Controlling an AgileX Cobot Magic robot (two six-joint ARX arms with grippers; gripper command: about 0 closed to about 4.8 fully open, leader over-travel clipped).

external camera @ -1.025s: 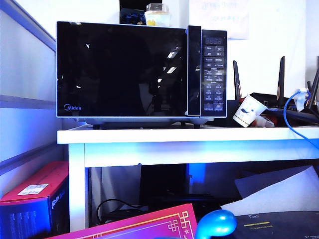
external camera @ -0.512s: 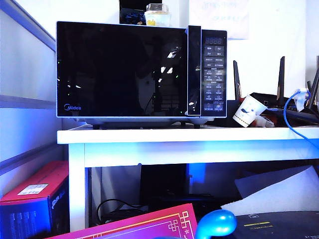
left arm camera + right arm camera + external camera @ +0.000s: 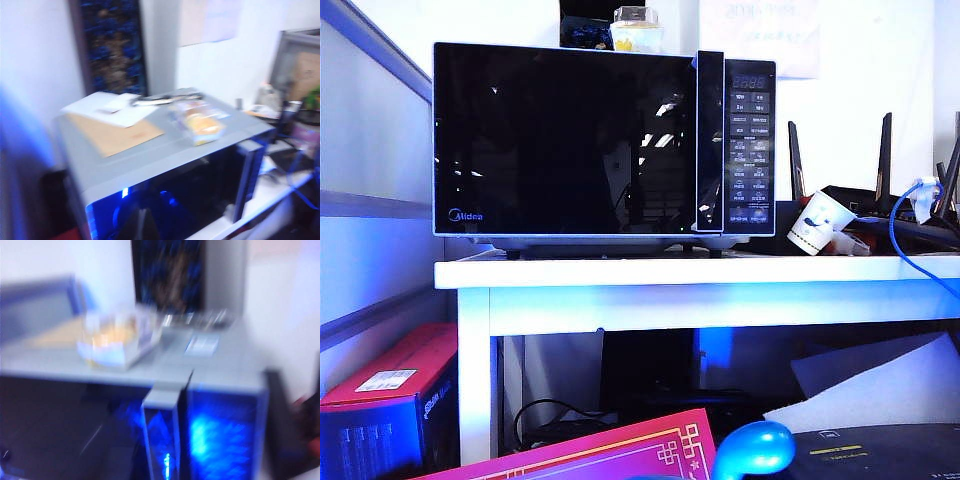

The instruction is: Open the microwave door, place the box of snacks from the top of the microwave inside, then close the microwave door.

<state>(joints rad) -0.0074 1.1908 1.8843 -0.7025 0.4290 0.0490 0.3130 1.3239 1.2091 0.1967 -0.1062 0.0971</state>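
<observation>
The black microwave [image 3: 750, 140] stands on a white table with its glossy door [image 3: 560, 140] closed and the handle strip [image 3: 709, 140] at the door's right. The clear box of snacks [image 3: 636, 30] sits on top. Neither arm shows in the exterior view. The left wrist view looks down on the box of snacks [image 3: 197, 122] and the door [image 3: 200, 192]. My left gripper [image 3: 144, 225] is a dark wedge, fingertips together, in front of the door. The right wrist view is badly blurred. It shows the box of snacks [image 3: 117, 342] and the handle strip [image 3: 162, 435], but I cannot make out my right gripper's fingers.
White paper [image 3: 107, 107] and a brown envelope [image 3: 115, 135] lie on the microwave top, with a dark open box [image 3: 585, 25] behind. A paper cup [image 3: 817, 222], routers with antennas [image 3: 885, 150] and a blue cable [image 3: 900, 225] crowd the table [image 3: 700, 272] to the right.
In the exterior view only the reflections in the door glass have shifted. The microwave, its closed door and the box of snacks are where they were.
</observation>
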